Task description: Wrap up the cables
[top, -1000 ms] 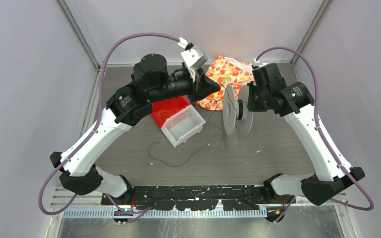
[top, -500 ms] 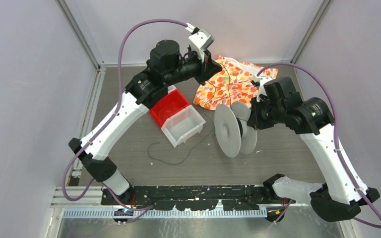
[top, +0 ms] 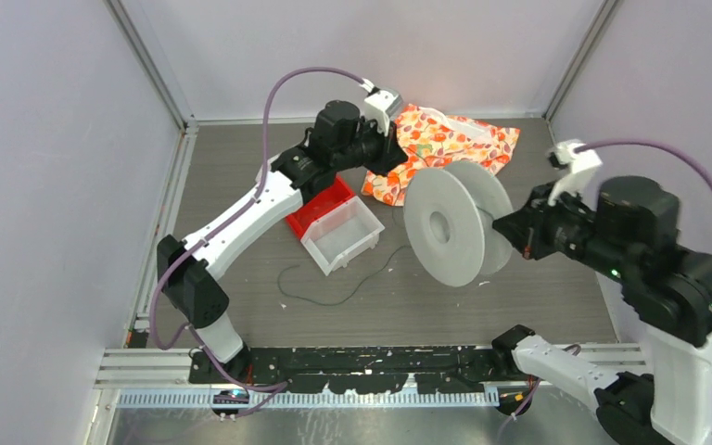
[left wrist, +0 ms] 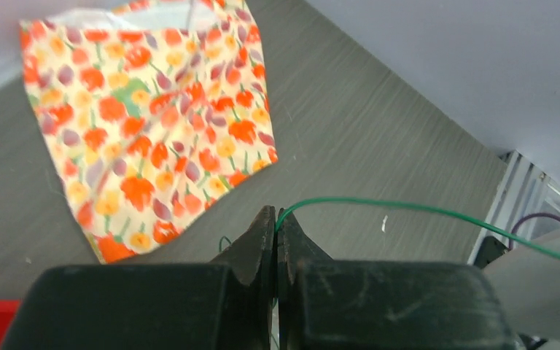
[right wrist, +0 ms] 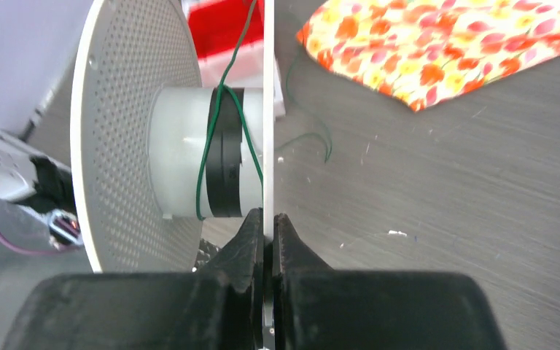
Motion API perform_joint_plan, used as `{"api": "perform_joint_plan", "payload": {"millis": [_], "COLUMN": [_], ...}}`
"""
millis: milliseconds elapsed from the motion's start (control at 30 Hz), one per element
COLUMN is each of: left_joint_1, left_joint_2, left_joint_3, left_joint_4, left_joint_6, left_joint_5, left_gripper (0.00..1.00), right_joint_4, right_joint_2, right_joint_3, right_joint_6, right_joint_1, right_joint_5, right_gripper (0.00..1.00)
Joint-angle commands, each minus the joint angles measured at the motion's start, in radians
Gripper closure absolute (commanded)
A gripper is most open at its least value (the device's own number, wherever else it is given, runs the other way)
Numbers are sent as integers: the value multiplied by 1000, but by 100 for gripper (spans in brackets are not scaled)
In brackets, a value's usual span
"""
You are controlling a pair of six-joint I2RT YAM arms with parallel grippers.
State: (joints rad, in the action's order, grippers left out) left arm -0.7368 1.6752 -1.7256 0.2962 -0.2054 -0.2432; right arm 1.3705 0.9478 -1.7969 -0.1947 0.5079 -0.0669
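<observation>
Left claw (left wrist: 275,219) pinched shut on the cable (left wrist: 415,210), upper centre of the top view, at the cloth's (top: 450,139) near edge
Right claw (right wrist: 268,222) clamped on one flange of the spool (top: 445,234), centre right
Few loose turns of cable sit on the hub; the rest trails slack at centre frame, below the bin (top: 338,232)

Risks, as I judge them:
- cable held at the very fingertips, so a tug from the spool may pull it free
- slack tail may snag the bin corner
- loose turns may slip along the hub

Versus half a second ago: spool now larger in frame, face turned more to the camera; right arm drawn back to lower right; left claw shifted slightly down-right
</observation>
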Motion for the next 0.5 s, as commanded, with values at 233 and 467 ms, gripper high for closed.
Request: {"api": "perform_joint_plan", "payload": {"millis": [233, 467], "left_joint_1": [-1, -6], "left_joint_2": [-28, -32], "left_joint_3": [116, 156], "left_joint_4": [-103, -117], "left_joint_6": [-155, -202], "left_joint_5": [-157, -223], "left_gripper": [100, 100], "right_joint_4": [-408, -569], "right_joint_2": [11, 64], "right_joint_3": [-95, -11], "right_joint_6": [-275, -357], "right_joint_1": [3, 1], "right_joint_5": [428, 601], "right_gripper": [100, 100]}}
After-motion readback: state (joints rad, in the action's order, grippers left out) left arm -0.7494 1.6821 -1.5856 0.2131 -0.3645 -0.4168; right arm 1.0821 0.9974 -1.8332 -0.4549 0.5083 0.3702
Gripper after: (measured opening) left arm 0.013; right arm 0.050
